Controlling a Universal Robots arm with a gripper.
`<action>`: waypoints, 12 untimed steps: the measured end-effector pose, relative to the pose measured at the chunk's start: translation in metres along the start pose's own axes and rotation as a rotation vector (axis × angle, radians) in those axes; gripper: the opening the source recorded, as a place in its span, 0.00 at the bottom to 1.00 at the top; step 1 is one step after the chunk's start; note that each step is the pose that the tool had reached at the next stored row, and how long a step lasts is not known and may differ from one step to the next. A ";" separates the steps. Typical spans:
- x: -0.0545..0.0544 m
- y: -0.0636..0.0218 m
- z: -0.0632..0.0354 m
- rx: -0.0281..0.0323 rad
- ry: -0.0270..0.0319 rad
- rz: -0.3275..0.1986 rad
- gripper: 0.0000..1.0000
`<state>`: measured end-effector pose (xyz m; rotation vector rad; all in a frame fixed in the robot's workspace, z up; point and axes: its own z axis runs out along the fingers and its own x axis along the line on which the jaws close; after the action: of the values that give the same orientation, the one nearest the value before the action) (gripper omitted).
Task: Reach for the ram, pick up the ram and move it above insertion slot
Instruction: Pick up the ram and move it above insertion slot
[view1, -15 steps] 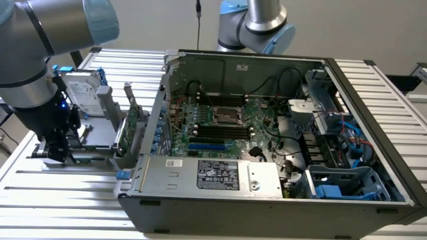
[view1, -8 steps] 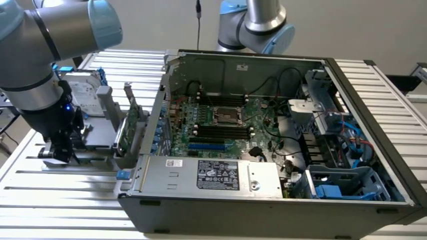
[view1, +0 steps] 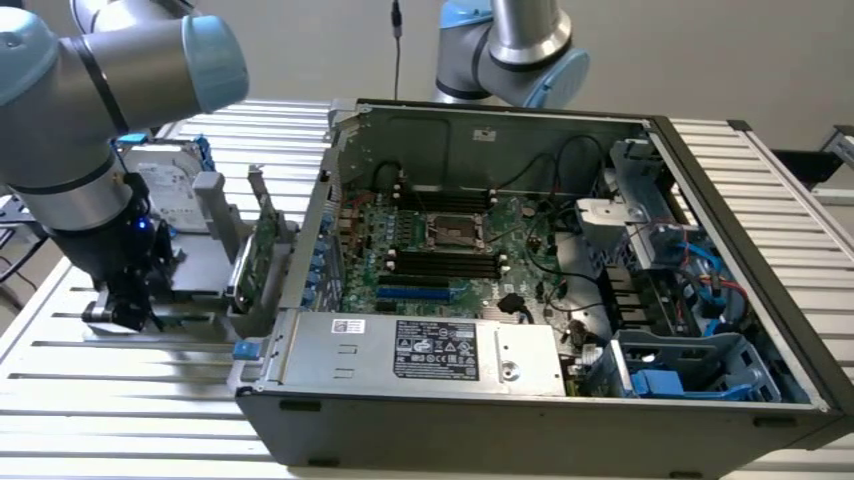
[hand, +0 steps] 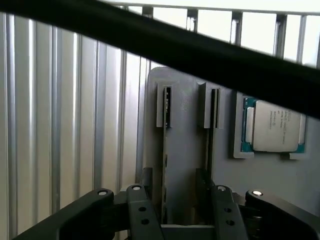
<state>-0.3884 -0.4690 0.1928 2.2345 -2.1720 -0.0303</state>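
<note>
**Wrist view: claw with fingers apart around the ram holder**

In the wrist view the claw (hand: 175, 176) has its two black fingers (hand: 146, 182) spread apart. Bare grey plastic shows in the gap between them, so they clamp nothing. They stand on either side of a grey holder (hand: 186, 150) that carries two slotted guides. The ram (hand: 165, 150) stands on its edge in the guide farther from the processor and appears as a thin dark strip. It runs from that guide toward the claw and into the gap, close to one finger; I cannot tell if that finger touches it. A second thin dark strip (hand: 210, 150) stands in the other guide, near the other finger. Just beside the holder a processor (hand: 274, 125) with a silver lid lies flat in a shallow grey tray. A black bar (hand: 200, 55) crosses this view diagonally.

In the exterior view the claw (view1: 127, 308) is low over the slatted metal worktop (view1: 120, 400), near the worktop edge at the exterior view's left, with the arm (view1: 80, 120) above it. Near the claw a hard drive (view1: 167, 185) stands upright. A green card with a metal bracket (view1: 260, 250) stands between the claw and the open computer case (view1: 534, 400). The case lies on its side in the middle of the worktop with the motherboard (view1: 441, 250) facing up.
</note>
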 end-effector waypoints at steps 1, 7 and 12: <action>0.000 0.0000 0.0007 0.0001 -0.0002 0.003 0.48; 0.003 0.0018 0.0021 0.0001 -0.0019 0.003 0.48; 0.005 0.0020 0.0022 -0.0001 -0.0030 0.003 0.48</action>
<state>-0.3903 -0.4743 0.1907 2.2327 -2.1767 -0.0337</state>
